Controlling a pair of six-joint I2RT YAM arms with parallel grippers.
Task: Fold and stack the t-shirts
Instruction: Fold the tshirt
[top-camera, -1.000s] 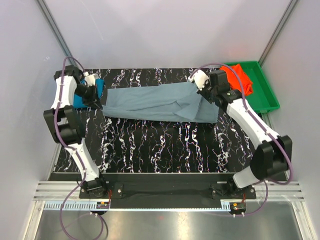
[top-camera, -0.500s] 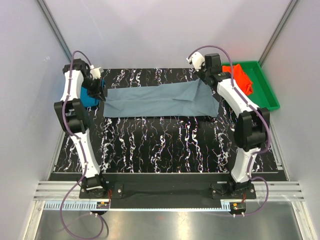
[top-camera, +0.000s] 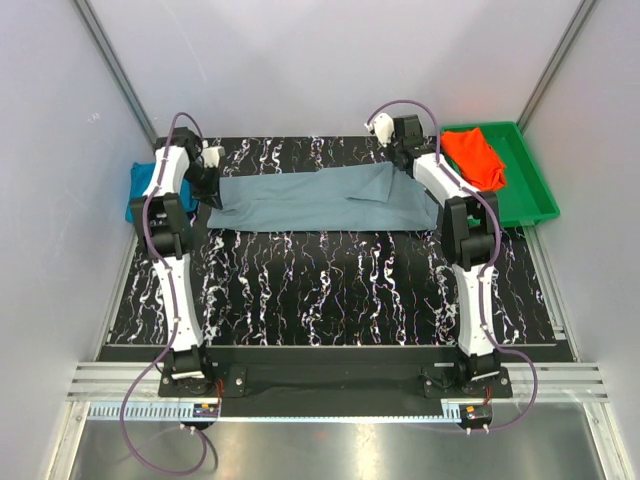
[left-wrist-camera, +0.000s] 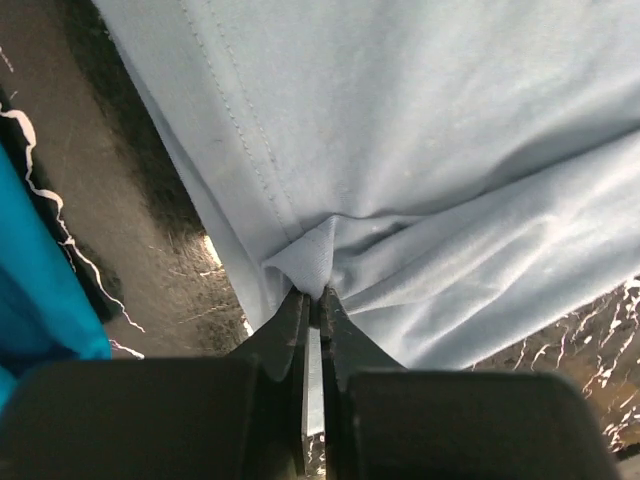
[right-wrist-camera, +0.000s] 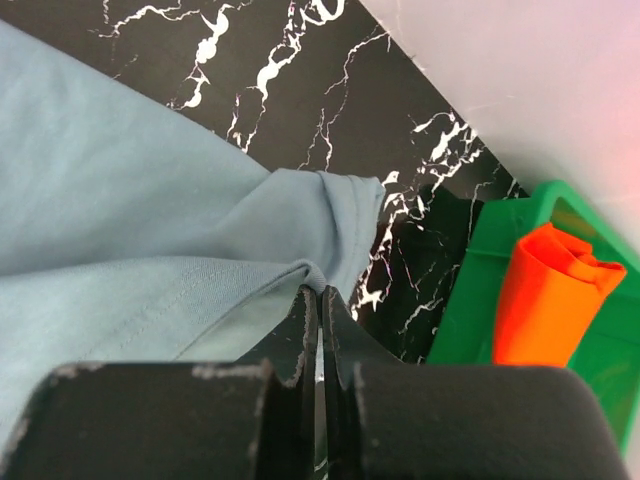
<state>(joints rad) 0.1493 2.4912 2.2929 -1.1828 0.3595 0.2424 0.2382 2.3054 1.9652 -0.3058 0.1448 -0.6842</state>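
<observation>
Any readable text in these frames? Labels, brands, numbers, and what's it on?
No readable text in any view.
The grey-blue t-shirt, teal-blue t-shirt and orange-red t-shirt: plain, no print or tag showing.
The green tray: no marking visible.
The small boards below the arm bases: too small to tell.

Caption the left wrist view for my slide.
Left gripper pinching a fold of the grey-blue shirt, teal shirt beside it.
</observation>
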